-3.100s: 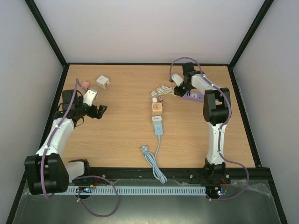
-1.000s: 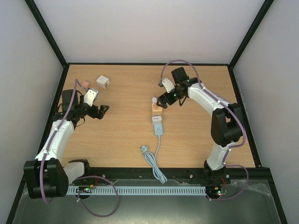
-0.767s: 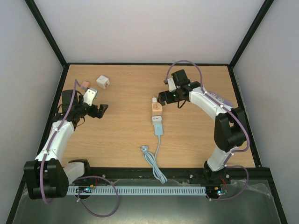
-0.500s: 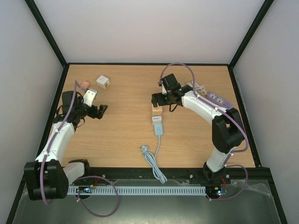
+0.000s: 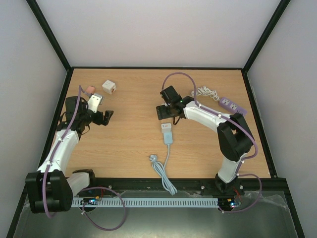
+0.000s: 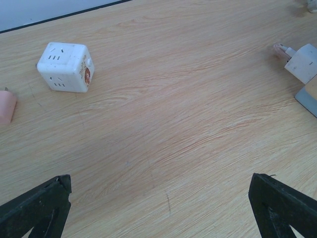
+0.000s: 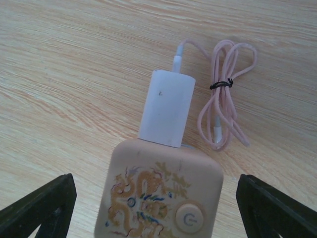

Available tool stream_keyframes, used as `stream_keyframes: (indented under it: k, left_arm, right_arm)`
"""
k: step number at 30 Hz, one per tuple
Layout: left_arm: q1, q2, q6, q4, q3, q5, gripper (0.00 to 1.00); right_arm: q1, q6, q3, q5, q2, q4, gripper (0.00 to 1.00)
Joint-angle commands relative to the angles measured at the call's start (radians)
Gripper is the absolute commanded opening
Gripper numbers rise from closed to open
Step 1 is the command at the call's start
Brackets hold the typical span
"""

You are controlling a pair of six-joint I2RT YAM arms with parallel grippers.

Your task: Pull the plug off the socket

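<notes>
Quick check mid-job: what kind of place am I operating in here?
Most likely a lab test cell, not a home: a wooden table boxed in by a black frame and plain white walls, with a white socket cube and a purple power strip laid out as props.

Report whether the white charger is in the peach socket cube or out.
In: the white charger butts flush against the peach socket cube, no prongs showing.

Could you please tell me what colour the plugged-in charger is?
The charger is white; the right wrist view shows it best.
</notes>
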Motion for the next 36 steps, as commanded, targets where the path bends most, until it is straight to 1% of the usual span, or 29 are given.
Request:
stream_keyframes:
  k: [1,7,9,14,18,25,30,36]
  left_arm:
    - [-0.002,-0.013,-0.009,0.018,-0.007,-0.006,1.00]
    - [-0.002,-0.013,-0.009,0.020,-0.009,-0.009,1.00]
    - [-0.002,-0.013,-0.009,0.020,-0.008,-0.009,1.00]
    - [-0.002,-0.013,-0.008,0.015,-0.010,-0.011,1.00]
    - [-0.002,-0.011,0.000,0.000,-0.003,0.002,1.00]
    - [-0.002,-0.007,0.009,-0.018,0.007,0.036,1.00]
    - [-0.002,-0.005,0.008,-0.028,0.015,0.038,1.00]
    - [-0.002,-0.001,-0.006,-0.022,0.014,0.046,1.00]
  right_arm:
    - [0.009,0.009,-0.009,0.047,0.038,0.009,0.86]
    - [0.018,0.004,-0.013,0.042,0.058,0.009,0.77]
    - [0.018,-0.004,-0.013,0.031,0.061,0.009,0.75]
    - [0.020,-0.058,-0.013,-0.025,0.075,0.007,0.65]
    - [0.024,-0.148,-0.009,-0.110,0.093,-0.014,0.62]
    - [0.060,-0.299,-0.024,-0.162,0.090,-0.033,0.59]
    - [0.073,-0.419,-0.025,-0.221,0.090,-0.054,0.53]
    - [0.089,-0.550,-0.041,-0.308,0.078,-0.100,0.52]
